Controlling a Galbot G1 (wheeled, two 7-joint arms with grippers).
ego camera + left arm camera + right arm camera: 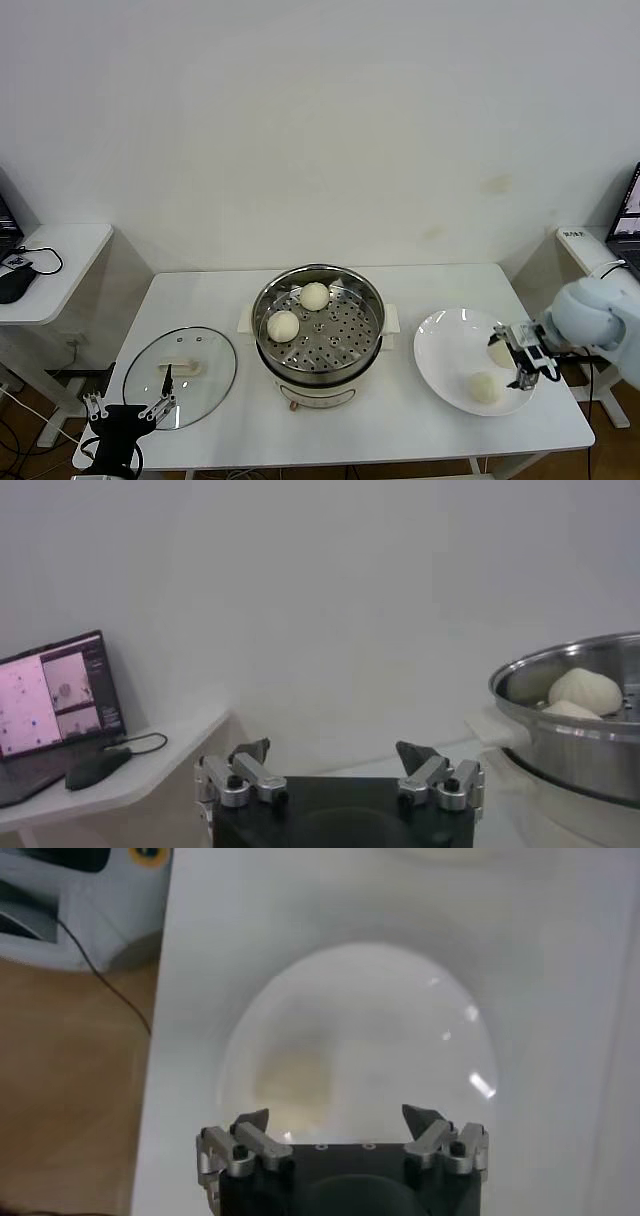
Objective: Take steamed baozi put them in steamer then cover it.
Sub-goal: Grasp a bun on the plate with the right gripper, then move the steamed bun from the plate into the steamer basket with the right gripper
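The steamer (340,335) stands mid-table with two baozi inside, one at the back (314,295) and one at the left (283,325). Two more baozi (500,353) (485,387) lie on a white plate (445,350) at the right. My right gripper (527,362) is open and empty at the plate's right edge, beside the upper baozi. Its wrist view looks down on the plate (400,1028) and one blurred baozi (292,1076) ahead of the gripper (337,1116). The glass cover (205,350) lies flat at the left. My left gripper (125,412) is open below it.
The left wrist view shows my open left gripper (333,750), the steamer (575,750) with a baozi (585,688), and a laptop (55,695) and mouse (95,768) on a side table. Another side table (590,245) stands at the right.
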